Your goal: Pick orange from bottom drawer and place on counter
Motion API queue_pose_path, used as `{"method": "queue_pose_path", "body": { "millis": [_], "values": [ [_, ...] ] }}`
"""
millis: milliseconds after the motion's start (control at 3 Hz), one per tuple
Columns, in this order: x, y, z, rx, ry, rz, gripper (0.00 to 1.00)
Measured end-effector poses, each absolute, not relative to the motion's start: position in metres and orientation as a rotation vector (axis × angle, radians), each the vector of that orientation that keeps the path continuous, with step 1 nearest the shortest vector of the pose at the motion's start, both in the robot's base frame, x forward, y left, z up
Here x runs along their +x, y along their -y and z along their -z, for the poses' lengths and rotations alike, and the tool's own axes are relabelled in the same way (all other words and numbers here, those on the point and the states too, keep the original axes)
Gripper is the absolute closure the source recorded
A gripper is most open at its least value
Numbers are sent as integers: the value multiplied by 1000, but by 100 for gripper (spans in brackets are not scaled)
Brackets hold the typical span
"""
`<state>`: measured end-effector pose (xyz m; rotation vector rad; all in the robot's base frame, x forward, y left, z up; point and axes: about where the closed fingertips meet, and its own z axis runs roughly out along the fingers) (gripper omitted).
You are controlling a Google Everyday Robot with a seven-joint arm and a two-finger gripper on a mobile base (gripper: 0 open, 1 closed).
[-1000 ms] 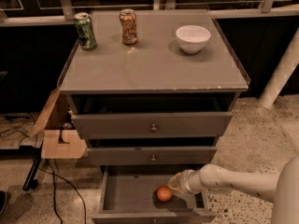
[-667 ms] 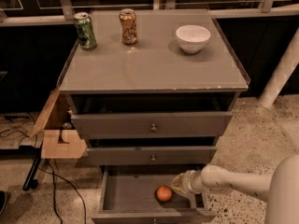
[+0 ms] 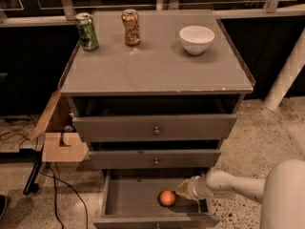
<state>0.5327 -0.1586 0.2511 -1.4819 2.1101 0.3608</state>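
The orange (image 3: 167,197) lies on the floor of the open bottom drawer (image 3: 128,199), right of its middle. My gripper (image 3: 182,192) reaches in from the right on a white arm and sits just right of the orange, close to it. The counter (image 3: 157,63) is the grey cabinet top above.
On the counter stand a green can (image 3: 86,31) at back left, an orange-brown can (image 3: 130,27) beside it, and a white bowl (image 3: 196,39) at back right. Two upper drawers (image 3: 153,128) stick out slightly. An open cardboard box (image 3: 59,140) hangs at the cabinet's left. A white post (image 3: 286,75) stands at right.
My gripper has moved down beside the orange and my upper arm has swung left; the orange has not visibly moved.
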Motion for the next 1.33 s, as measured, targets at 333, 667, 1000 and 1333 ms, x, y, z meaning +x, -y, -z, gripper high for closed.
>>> {"method": "queue_pose_path", "body": {
  "millis": [333,667,1000,1333],
  "values": [
    [533,158,-238,-1482,-2126,-393,34],
    [533,154,-230,-1491,-2129,-419,26],
    [533,150,-225,-1507,-2121,-445,19],
    [536,143,-217,-1498,-2081,-498,23]
  ]
}}
